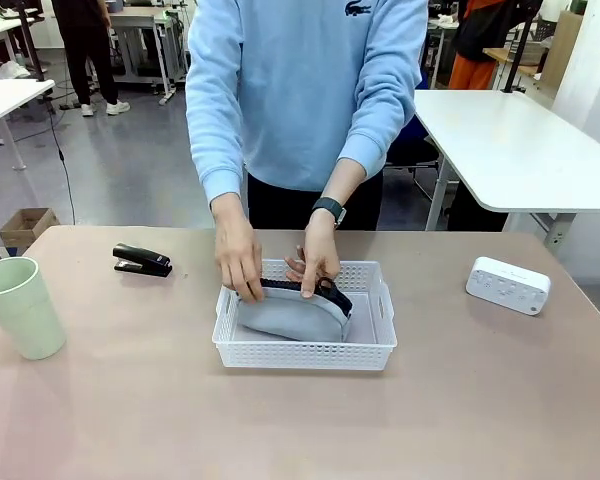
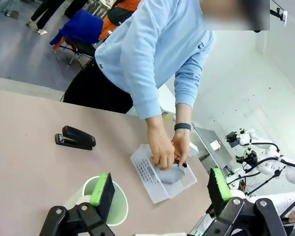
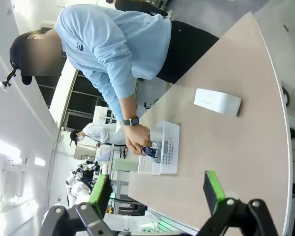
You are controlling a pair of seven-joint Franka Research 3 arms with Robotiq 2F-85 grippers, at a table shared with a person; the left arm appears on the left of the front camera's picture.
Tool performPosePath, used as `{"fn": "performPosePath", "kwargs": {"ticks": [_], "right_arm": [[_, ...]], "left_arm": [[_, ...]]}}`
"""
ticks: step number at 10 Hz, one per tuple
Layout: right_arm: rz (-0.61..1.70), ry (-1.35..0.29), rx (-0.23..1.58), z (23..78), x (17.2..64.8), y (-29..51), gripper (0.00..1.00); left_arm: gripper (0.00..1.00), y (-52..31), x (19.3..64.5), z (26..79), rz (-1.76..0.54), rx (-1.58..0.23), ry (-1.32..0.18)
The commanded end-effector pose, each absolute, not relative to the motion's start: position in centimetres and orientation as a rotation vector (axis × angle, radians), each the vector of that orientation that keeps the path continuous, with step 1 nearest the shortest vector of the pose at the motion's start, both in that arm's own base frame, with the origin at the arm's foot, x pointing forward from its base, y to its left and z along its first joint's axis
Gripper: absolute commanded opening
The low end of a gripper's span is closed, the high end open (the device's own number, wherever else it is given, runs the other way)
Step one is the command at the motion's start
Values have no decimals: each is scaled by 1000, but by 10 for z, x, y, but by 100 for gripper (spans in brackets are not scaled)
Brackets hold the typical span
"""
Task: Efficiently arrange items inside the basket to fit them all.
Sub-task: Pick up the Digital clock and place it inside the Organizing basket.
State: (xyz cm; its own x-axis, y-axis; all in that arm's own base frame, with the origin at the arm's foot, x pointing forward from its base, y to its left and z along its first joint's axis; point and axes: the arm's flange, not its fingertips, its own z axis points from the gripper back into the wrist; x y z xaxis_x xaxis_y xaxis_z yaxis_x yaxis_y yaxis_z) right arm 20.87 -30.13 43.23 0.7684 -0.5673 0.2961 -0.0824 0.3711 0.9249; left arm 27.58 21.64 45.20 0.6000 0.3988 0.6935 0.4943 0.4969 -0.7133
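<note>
Left gripper (image 2: 160,191) spread wide, green pads apart, nothing between them. That's my left wrist view, looking down at the table (image 2: 24,162). The pale green cup (image 2: 119,204) stands upright right under one of my fingers. Farther off, the black stapler (image 2: 75,138) lies flat on the tabletop, on its own. Beyond the cup sits the white basket (image 2: 150,174), and the person's hands (image 2: 167,150) are both down in it, pressing on the grey pouch (image 2: 171,174).

Over to my right wrist view: right gripper (image 3: 156,189) just as wide, gripping nothing, hanging above bare table. The white power strip (image 3: 216,102) lies alone, well apart from the basket, where the two hands grip the pouch at its dark top edge.

Front view now. Basket in the middle of the table, pouch inside it, standing on its long edge with the black strap uppermost, a hand at each end. Stapler at the far left, outside the basket. Cup near left, upright, also outside. Power strip off to the right, outside as well.
</note>
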Motion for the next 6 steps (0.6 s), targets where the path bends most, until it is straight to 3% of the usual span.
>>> {"fn": "performPosePath", "kwargs": {"ticks": [1,4,6], "right_arm": [[-324,-691,1169,434,210,-304,100],[-347,-659,1166,432,208,-302,100],[-41,-586,879,476,264,-240,100]], "left_arm": [[100,215,281,453,-89,-1097,-1011],[100,215,281,453,-89,-1097,-1011],[100,215,281,453,-89,-1097,-1011]]}}
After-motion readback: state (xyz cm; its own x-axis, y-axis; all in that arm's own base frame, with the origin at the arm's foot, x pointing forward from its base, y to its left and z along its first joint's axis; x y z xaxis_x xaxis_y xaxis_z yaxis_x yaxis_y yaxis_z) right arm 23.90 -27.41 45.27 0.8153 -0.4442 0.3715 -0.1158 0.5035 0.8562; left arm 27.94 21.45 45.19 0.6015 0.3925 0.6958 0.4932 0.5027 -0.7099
